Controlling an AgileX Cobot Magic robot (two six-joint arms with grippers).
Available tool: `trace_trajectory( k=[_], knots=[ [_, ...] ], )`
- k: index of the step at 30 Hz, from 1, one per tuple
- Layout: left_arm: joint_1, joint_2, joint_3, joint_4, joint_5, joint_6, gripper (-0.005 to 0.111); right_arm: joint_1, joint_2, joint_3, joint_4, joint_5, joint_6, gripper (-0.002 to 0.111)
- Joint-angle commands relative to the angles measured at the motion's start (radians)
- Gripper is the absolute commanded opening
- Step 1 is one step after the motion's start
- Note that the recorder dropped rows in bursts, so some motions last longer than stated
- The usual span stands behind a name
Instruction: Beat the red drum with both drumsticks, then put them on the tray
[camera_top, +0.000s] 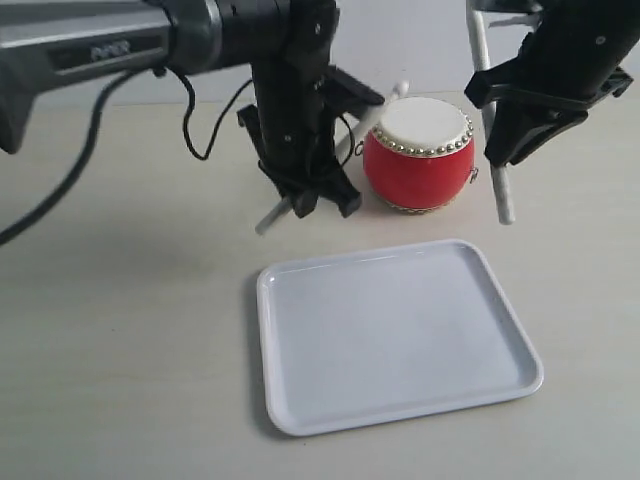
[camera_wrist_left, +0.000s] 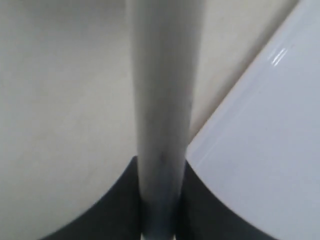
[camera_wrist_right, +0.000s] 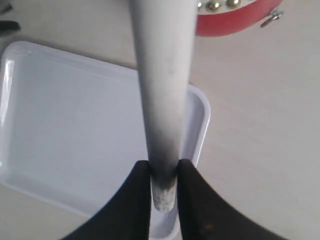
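The red drum (camera_top: 418, 155) with its cream top stands behind the white tray (camera_top: 395, 335). My left gripper (camera_top: 322, 198) hangs just left of the drum, shut on a pale drumstick (camera_top: 272, 216) that slants up, its bead tip near the drum's far rim. In the left wrist view the drumstick (camera_wrist_left: 162, 100) runs out from between the dark fingers (camera_wrist_left: 115, 215), next to the tray's edge (camera_wrist_left: 265, 150). My right gripper (camera_top: 505, 150) is right of the drum, shut on the other drumstick (camera_top: 503, 195), which hangs nearly upright. The right wrist view shows that drumstick (camera_wrist_right: 162, 75) crossing the tray's corner (camera_wrist_right: 75, 130), with the drum (camera_wrist_right: 235, 17) beyond.
The pale tabletop (camera_top: 120, 330) stretches to the left of the tray. A black cable (camera_top: 195, 120) loops from the left arm behind the gripper.
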Motion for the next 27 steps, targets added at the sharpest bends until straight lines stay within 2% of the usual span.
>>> trace_trajectory(
  k=[1,6,12,18,27],
  knots=[
    [0.001,-0.129,-0.009,0.006,0.011,-0.018,0.0,-0.003,0.139,0.0,0.035,-0.005,0.0,0.0],
    [0.001,-0.173,-0.009,0.0,0.011,-0.018,0.0,-0.003,0.259,0.0,0.045,-0.005,-0.026,0.0],
    [0.001,-0.173,-0.009,0.001,0.011,-0.021,0.0,-0.003,0.27,0.0,0.052,-0.005,-0.026,0.0],
    [0.001,-0.134,-0.009,-0.041,-0.018,-0.021,0.0,-0.003,0.119,0.0,0.055,-0.005,-0.026,0.0],
    [0.001,0.078,-0.009,-0.087,-0.106,-0.013,0.0,-0.003,-0.172,0.0,0.049,-0.005,-0.026,0.0]
  ],
)
